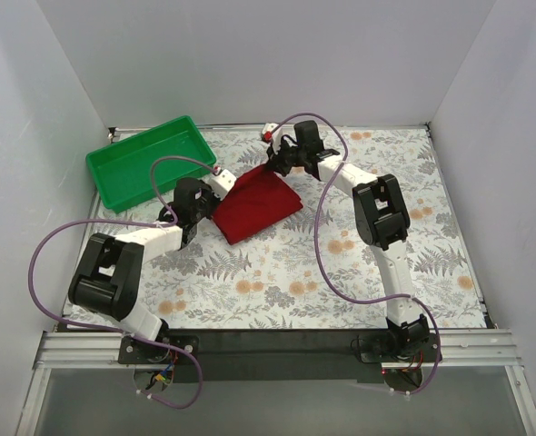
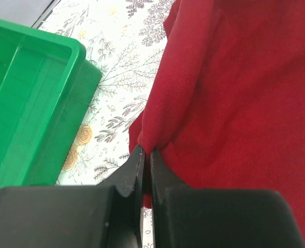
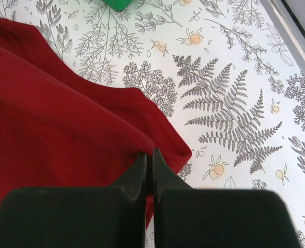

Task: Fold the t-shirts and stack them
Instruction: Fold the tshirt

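Note:
The dark red t-shirt (image 1: 257, 204) lies folded into a compact shape on the floral table, between the two arms. My left gripper (image 1: 215, 179) is shut on the shirt's left edge; in the left wrist view a fold of red fabric (image 2: 235, 98) is pinched between the closed jaws of my left gripper (image 2: 146, 153). My right gripper (image 1: 275, 160) is shut on the shirt's far corner; in the right wrist view my right gripper (image 3: 149, 154) clamps a fold of the red cloth (image 3: 54, 113).
A green plastic tray (image 1: 150, 162) stands at the back left, close to my left gripper, and shows in the left wrist view (image 2: 28, 98). White walls enclose the table on three sides. Purple cables loop over both arms.

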Controlling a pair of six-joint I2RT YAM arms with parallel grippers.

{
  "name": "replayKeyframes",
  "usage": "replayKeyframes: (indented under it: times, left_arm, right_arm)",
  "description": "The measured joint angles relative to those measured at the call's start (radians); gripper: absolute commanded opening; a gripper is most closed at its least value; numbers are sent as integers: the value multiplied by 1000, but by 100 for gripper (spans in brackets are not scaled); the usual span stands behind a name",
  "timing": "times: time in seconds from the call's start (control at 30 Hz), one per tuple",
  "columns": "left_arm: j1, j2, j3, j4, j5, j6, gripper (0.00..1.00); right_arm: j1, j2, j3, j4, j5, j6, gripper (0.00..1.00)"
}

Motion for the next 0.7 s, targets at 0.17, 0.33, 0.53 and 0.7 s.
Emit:
replayKeyframes:
  times: [0.17, 0.33, 0.53, 0.7]
  left_arm:
    - [0, 2, 5, -10, -33, -4, 0]
    - [0, 2, 4, 1, -62, -8, 0]
    - [0, -19, -17, 39, -95, -24, 0]
    - [-1, -13, -5, 19, -151, -57, 0]
  right_arm:
    - [4, 0, 0, 37, 11, 37, 1]
    - [6, 0, 0, 72, 13, 85, 1]
    - [8, 0, -6, 122, 18, 143, 1]
    - [21, 0, -12, 144, 51, 171, 1]
